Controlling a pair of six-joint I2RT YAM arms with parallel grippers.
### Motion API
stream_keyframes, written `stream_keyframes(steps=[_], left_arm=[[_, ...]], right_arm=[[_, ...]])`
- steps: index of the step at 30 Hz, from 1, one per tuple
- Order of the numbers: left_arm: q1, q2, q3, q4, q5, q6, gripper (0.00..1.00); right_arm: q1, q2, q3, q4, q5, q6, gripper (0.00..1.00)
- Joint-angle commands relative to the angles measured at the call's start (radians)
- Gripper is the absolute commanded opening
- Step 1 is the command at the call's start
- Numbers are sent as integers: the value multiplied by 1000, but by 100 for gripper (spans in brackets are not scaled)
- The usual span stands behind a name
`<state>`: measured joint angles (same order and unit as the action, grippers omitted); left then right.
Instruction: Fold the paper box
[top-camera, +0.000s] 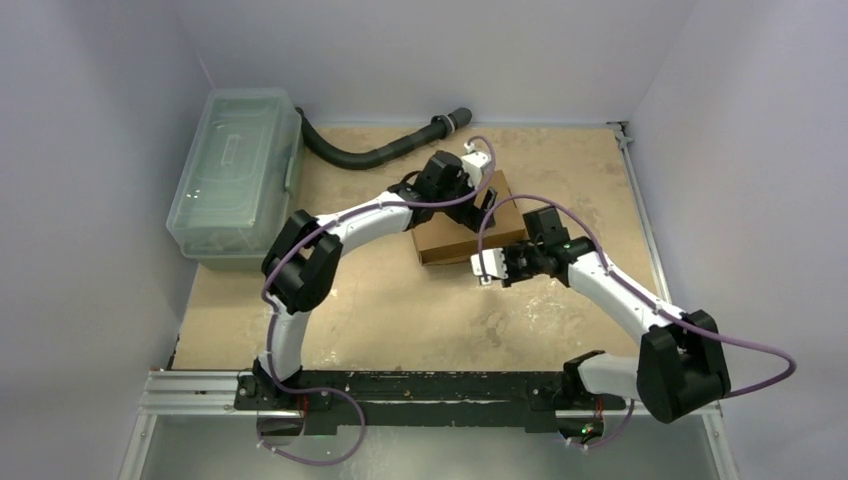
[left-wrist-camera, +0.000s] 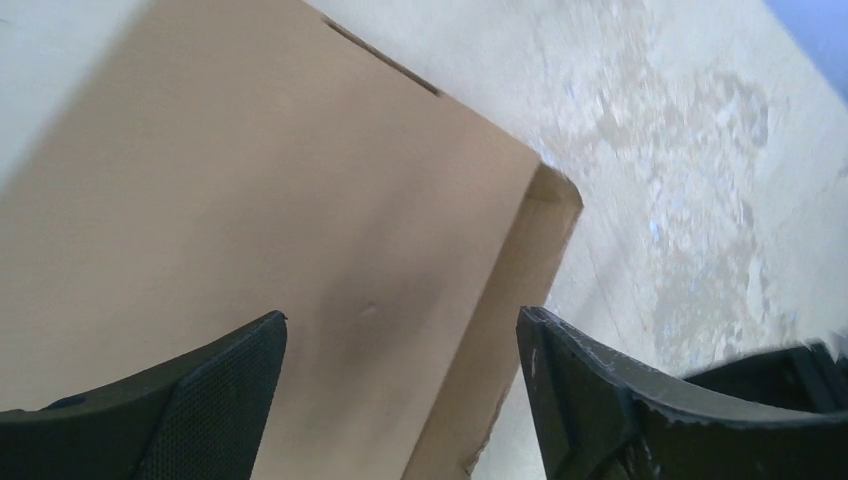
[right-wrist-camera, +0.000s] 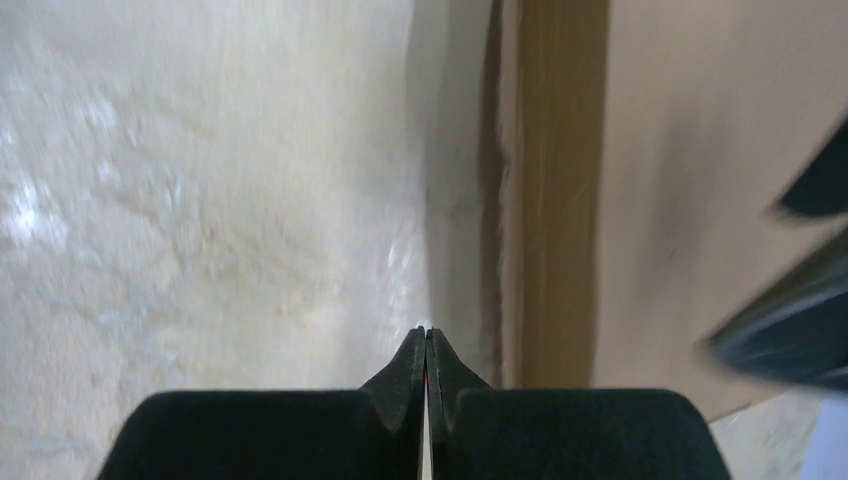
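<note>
The spread left hand (left-wrist-camera: 400, 322) is hovering over the paper box (top-camera: 450, 240) mid-frame, while the pressed-together right hand (right-wrist-camera: 425, 335) is sitting beside its edge, seemingly to brace it.

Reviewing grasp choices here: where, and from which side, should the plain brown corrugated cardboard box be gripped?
Probably the brown cardboard box at its thin panel edge by the side flap, from above with the open left gripper: that edge lies exposed.

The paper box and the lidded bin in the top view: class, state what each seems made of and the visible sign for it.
The paper box: brown cardboard, matte, likely corrugated, given its thick tan edge in the right wrist view. The lidded bin: apparently clear, glossy plastic, with see-through walls and glints on its lid.
</note>
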<state>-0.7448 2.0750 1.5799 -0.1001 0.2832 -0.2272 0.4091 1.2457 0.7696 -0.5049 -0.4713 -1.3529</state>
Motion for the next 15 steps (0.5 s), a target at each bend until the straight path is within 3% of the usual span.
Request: stream_keyframes(steps=[1,5,10,15], left_arm=[[50,-131,35,3,-97,39,90],[131,3,208,-100,-1,121,92],[155,187,420,-214,46,284,93],[181,327,560,-269,136,325,93]], right_arm=[[-140,20,-49,-64,-9,-137,0],[-220,17,-100,-9,-49,-182,0],[-227,71,-91,58,-99,-173,0],[-227,123,-72,73,-94,-168,0]])
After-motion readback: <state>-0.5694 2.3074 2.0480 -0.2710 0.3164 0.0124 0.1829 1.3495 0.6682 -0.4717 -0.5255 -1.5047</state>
